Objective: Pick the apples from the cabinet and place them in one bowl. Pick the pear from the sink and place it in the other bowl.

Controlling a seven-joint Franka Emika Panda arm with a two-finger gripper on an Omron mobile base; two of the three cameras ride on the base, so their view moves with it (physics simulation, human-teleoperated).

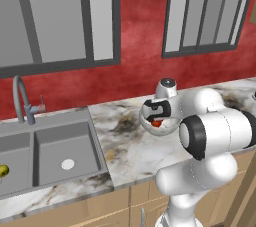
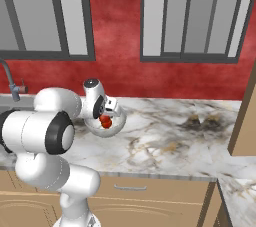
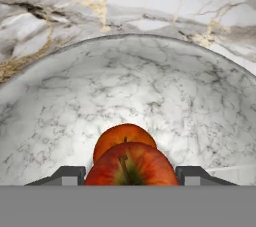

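My gripper (image 3: 130,176) hangs low inside the translucent grey-white bowl (image 3: 60,101), with its fingertips (image 3: 67,174) pressed against both sides of a red apple (image 3: 131,166). A second, more orange apple (image 3: 124,137) lies on the bowl's bottom just behind the first. From the base, the gripper (image 1: 157,117) (image 2: 106,116) is tipped down into the bowl (image 1: 169,127) (image 2: 117,125) on the marble counter, and red apple (image 1: 157,123) (image 2: 105,120) shows under it. The yellow-green pear (image 1: 2,171) lies in the sink's left basin. The bluish-white bowl is out of view.
The grey double sink (image 1: 65,138) with its curved faucet (image 1: 20,96) sits left of the bowl. Marble counter (image 2: 175,141) stretches to the right, up to a tan wooden panel (image 2: 245,121). A red wall with windows stands behind.
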